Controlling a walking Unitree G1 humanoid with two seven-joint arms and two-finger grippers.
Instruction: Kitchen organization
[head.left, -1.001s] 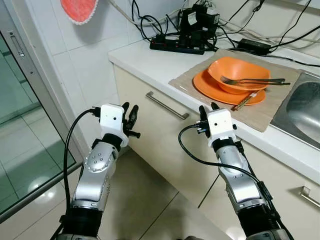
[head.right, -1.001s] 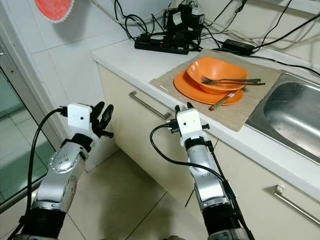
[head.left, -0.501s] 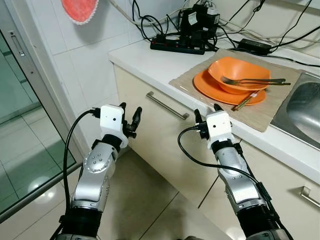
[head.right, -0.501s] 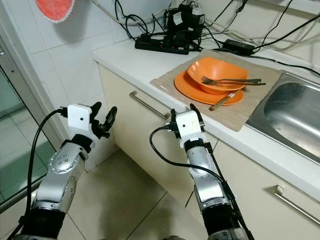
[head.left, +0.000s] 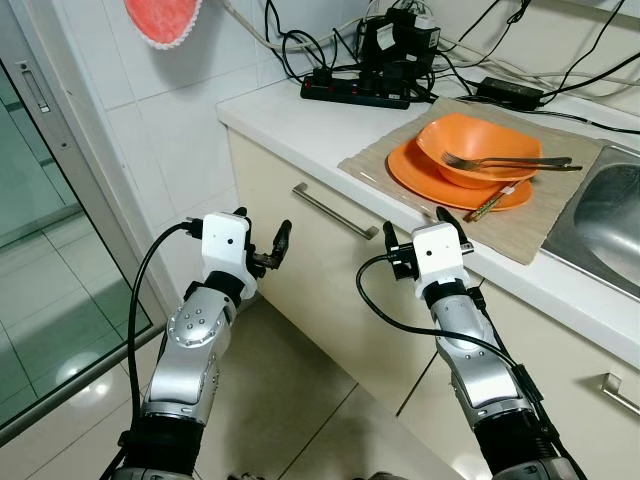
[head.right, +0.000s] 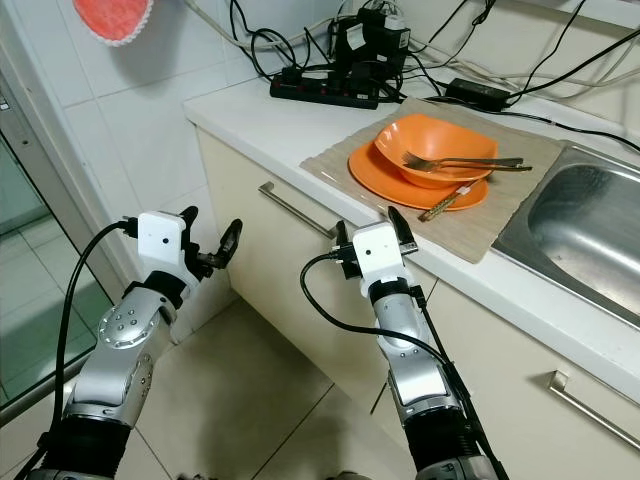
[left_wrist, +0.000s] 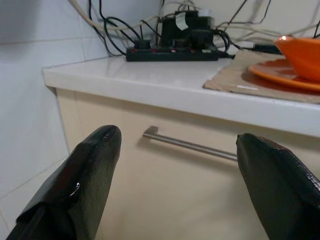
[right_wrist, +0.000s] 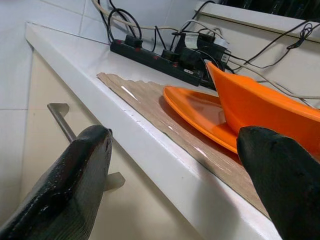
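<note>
Two grippers, left (head.left: 262, 241) & right (head.left: 415, 222), fingers apart, just above counter height, near drawer handle (head.left: 334, 211)

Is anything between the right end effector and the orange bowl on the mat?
No: the right end effector sits open just above counter height, in front of the drawer. Above the edge, the path over the mat to the orange bowl looks free.

Black power strip (head.left: 355, 92) with tangled cables, pink hanging cloth (head.left: 162, 20), glass door (head.left: 45, 230).
</note>
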